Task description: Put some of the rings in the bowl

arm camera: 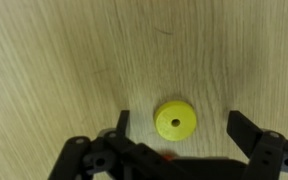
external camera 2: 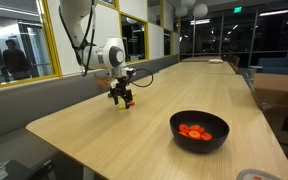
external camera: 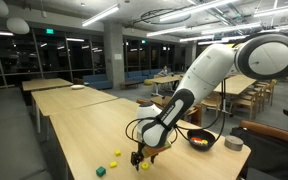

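The black bowl [external camera: 201,141] [external camera 2: 199,143] stands on the wooden table and holds several orange and red rings [external camera 2: 195,131] [external camera: 198,139]. My gripper [arm camera: 180,120] [external camera: 139,156] [external camera 2: 122,97] hangs low over the table, well away from the bowl. It is open, and in the wrist view a yellow ring [arm camera: 175,121] with a small centre hole lies flat on the table between the two fingers, touching neither. A gap shows on each side of it.
More small pieces lie on the table near the gripper: a yellow one [external camera: 117,154], a green one [external camera: 100,171] and another yellow one [external camera: 144,166]. A grey round container [external camera: 234,144] sits beyond the bowl. The table edge [external camera 2: 54,140] runs close by.
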